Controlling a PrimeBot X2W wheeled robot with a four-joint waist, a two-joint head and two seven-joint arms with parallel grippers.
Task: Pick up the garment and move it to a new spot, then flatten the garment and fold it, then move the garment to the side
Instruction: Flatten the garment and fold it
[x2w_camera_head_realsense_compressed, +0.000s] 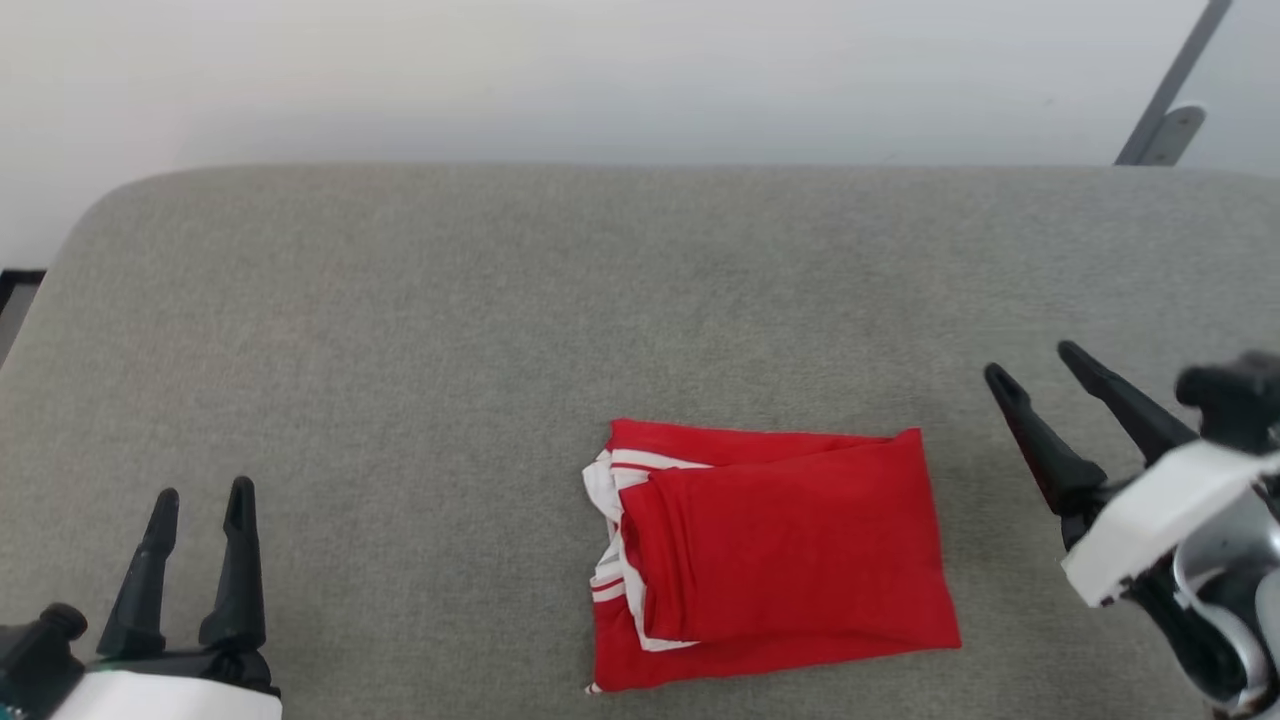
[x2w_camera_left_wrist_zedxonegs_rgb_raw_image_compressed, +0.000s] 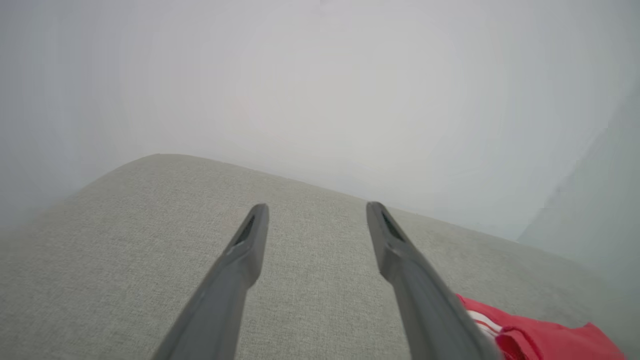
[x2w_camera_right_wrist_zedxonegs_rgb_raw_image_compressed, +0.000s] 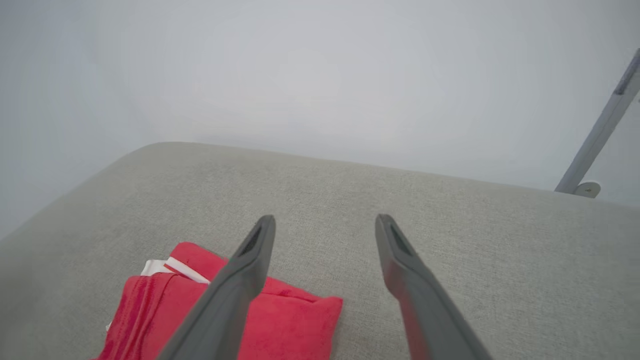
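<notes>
- Left gripper (x2w_camera_head_realsense_compressed: 203, 492): fingers apart, empty; folded garment (x2w_camera_head_realsense_compressed: 790, 540) well to its right, bare cushion (x2w_camera_head_realsense_compressed: 400, 350) between.
- Right gripper (x2w_camera_head_realsense_compressed: 1033, 360): fingers apart, empty; garment's edge near its left.

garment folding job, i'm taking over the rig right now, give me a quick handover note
Left hand: open, empty, above the grey surface, well left of the garment.
Right hand: open, empty, just right of the garment, clear of it.
Garment: folded into a flat rectangle, right of centre, near the front edge.
Done: flattening and folding, by the look of it.
Left: moving it aside, unless this spot already counts; can't tell.
</notes>
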